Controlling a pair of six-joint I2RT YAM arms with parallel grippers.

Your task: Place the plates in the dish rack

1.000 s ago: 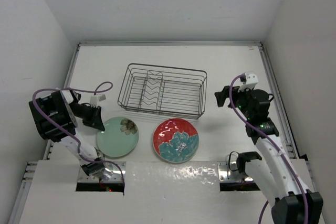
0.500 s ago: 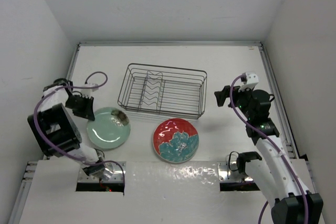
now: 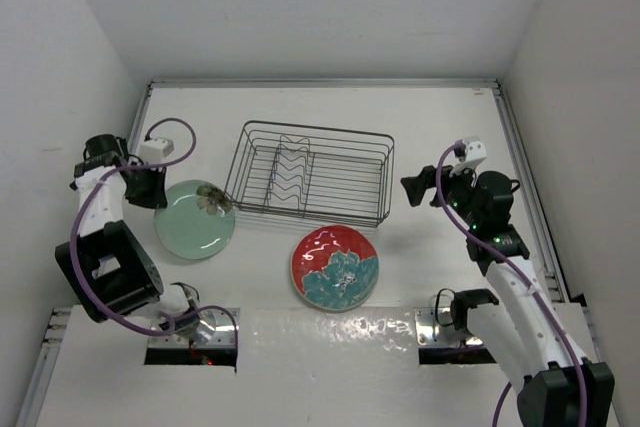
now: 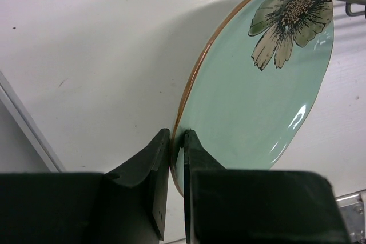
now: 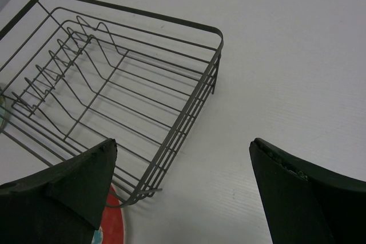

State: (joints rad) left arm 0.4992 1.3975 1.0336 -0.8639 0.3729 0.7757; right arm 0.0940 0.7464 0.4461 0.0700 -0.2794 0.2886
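Note:
My left gripper (image 4: 177, 133) is shut on the near rim of the pale mint green plate (image 4: 251, 107), one finger on each face. The plate is lifted and tilted, and its flower end is close to the dish rack's left corner; in the top view the green plate (image 3: 194, 221) hangs left of the dish rack (image 3: 315, 129). The red plate (image 3: 335, 267) with the teal flower lies flat on the table in front of the rack. My right gripper (image 3: 412, 190) hovers open beside the rack's right end. The right wrist view shows the dish rack (image 5: 171, 19) and a sliver of red plate (image 5: 112, 222).
White walls close in the table on the left, back and right. A raised rail (image 3: 522, 157) runs along the right edge. The zigzag wire dividers (image 3: 290, 175) stand in the rack's left half. The arm bases sit at the near edge.
My left arm has swung left and back, carrying the green plate off its spot and tilting it up. The right gripper has shifted slightly left toward the rack.

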